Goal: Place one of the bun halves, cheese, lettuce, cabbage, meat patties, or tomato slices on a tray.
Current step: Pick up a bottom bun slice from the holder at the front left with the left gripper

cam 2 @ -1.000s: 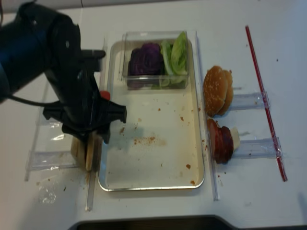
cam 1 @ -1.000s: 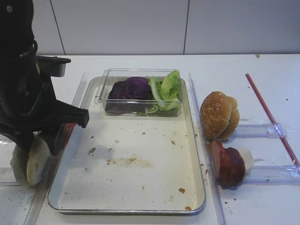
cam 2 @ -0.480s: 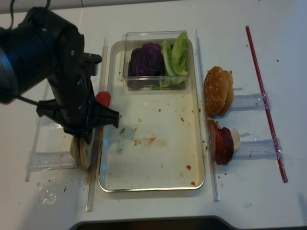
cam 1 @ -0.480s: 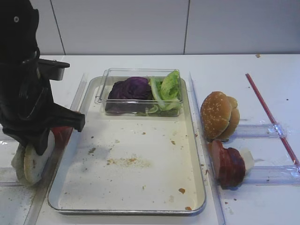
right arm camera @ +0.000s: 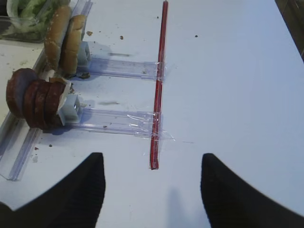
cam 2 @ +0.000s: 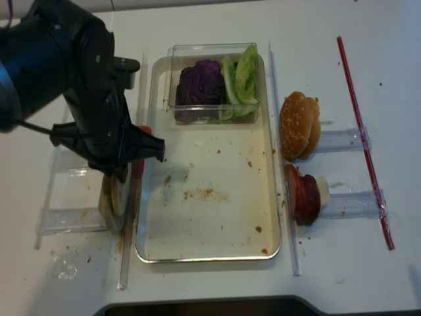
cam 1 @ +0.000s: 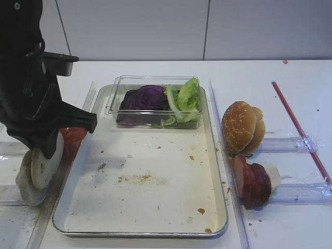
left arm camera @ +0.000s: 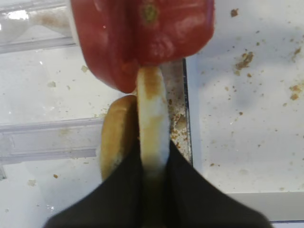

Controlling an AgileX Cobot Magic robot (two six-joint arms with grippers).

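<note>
My left gripper [left arm camera: 153, 149] is shut on a flat pale bun half [left arm camera: 152, 114], held on edge just left of the silver tray [cam 1: 155, 207]. A thicker bun piece [cam 1: 26, 184] stands right behind it in the rack. Red tomato slices [left arm camera: 142, 33] sit just beyond the held bun half. Purple cabbage [cam 1: 144, 97] and green lettuce [cam 1: 187, 98] fill a clear box at the tray's far end. Dark meat patties [cam 1: 251, 181] stand right of the tray. My right gripper [right arm camera: 152, 190] hangs open over bare table. A pale cheese slice is beside the patties.
Golden sesame buns [cam 1: 241, 127] stand on edge in a clear rack right of the tray. A long red strip [cam 1: 301, 129] runs along the table at the far right. Clear plastic rails [cam 2: 72, 220] flank both long sides of the tray. Crumbs dot the tray floor.
The left gripper has closed on the bun half and shifted it slightly, away from the thicker bun piece. The right side has not changed.
</note>
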